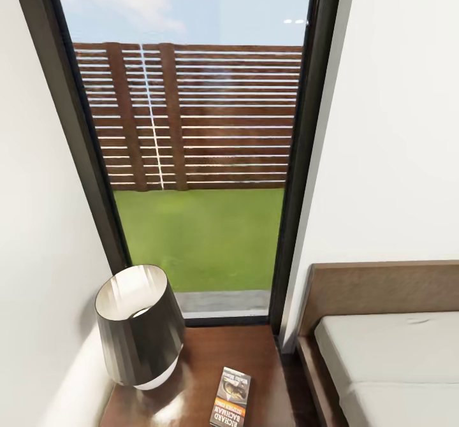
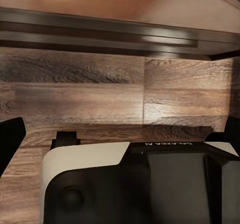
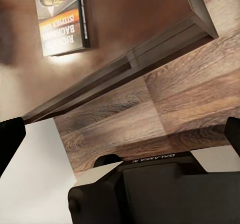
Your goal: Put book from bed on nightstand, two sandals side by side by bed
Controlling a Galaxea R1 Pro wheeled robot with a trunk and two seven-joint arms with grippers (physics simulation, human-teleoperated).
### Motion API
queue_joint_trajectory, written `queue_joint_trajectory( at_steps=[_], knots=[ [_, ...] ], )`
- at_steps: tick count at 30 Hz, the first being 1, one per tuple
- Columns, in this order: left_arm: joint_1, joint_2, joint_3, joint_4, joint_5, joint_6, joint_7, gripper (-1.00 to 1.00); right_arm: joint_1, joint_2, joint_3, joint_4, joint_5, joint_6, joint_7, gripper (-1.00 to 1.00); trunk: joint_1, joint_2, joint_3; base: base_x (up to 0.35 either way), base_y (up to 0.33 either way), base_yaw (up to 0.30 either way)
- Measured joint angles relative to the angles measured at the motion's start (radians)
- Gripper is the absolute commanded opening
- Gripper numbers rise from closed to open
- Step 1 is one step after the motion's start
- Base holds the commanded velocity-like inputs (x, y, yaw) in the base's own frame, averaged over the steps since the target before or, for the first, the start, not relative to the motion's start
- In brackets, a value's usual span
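Note:
The book (image 1: 231,396) lies flat on the glossy dark-brown nightstand (image 1: 255,350), near its front edge and right of a lamp. In the right wrist view the book (image 3: 61,18) rests on the nightstand top (image 3: 145,13), well away from my right gripper (image 3: 122,134). That gripper is open, its black fingertips (image 3: 10,139) spread wide over the plank floor with nothing between them. My left gripper (image 2: 120,134) is open too, held over bare floor. The bed (image 1: 389,363) with its grey mattress stands right of the nightstand. The sandals are out of view.
A dark-shaded lamp (image 1: 140,325) takes up the nightstand's left half. Behind it a tall black-framed window (image 1: 204,159) looks onto grass and a fence. White walls close in on both sides. My own base (image 3: 150,189) sits below both wrists.

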Motion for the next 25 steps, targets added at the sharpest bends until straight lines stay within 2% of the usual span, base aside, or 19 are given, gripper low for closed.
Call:
queue_joint_trajectory(
  at_steps=[25],
  knots=[
    [0.000, -0.004, -0.001, 0.000, 0.000, 0.000, 0.000, 1.00, 0.000, 0.000, 0.000, 0.000, 0.000, 0.000, 0.001, 1.00, 0.000, 0.000, 0.000, 0.000, 0.000, 0.000]
  ],
)
